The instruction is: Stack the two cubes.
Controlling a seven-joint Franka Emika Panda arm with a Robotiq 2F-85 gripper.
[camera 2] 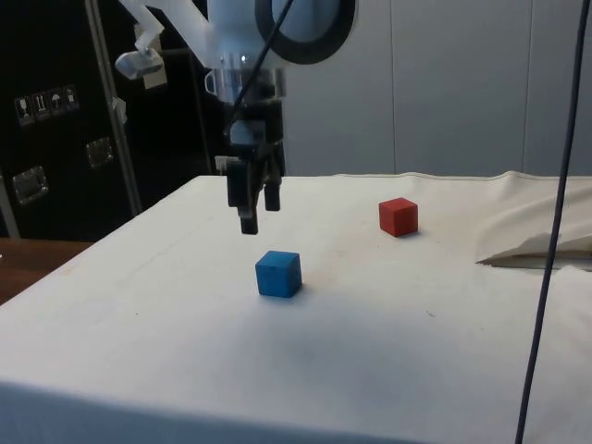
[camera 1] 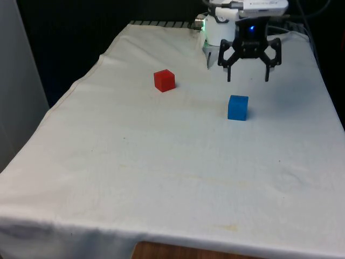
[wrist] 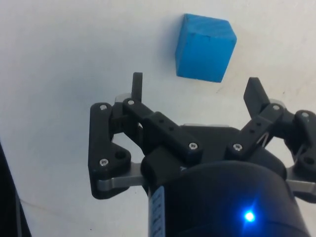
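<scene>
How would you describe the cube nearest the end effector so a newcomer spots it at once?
Start at the white cloth covering the table, then find the open black end effector hanging above it. The blue cube sits on the cloth just below and in front of it, untouched. The only other cube, the red cube, lies well apart towards the front view's left.

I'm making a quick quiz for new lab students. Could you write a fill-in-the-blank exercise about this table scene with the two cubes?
1. The black two-finger gripper hangs above the white cloth with its fingers ____.
2. The cube nearest the gripper is the small ____ wooden cube.
3. The small red wooden cube sits ____ from the other cube, not stacked.
4. In the front view, the red cube lies to the other cube's ____.

Missing words: open; blue; apart; left
</scene>
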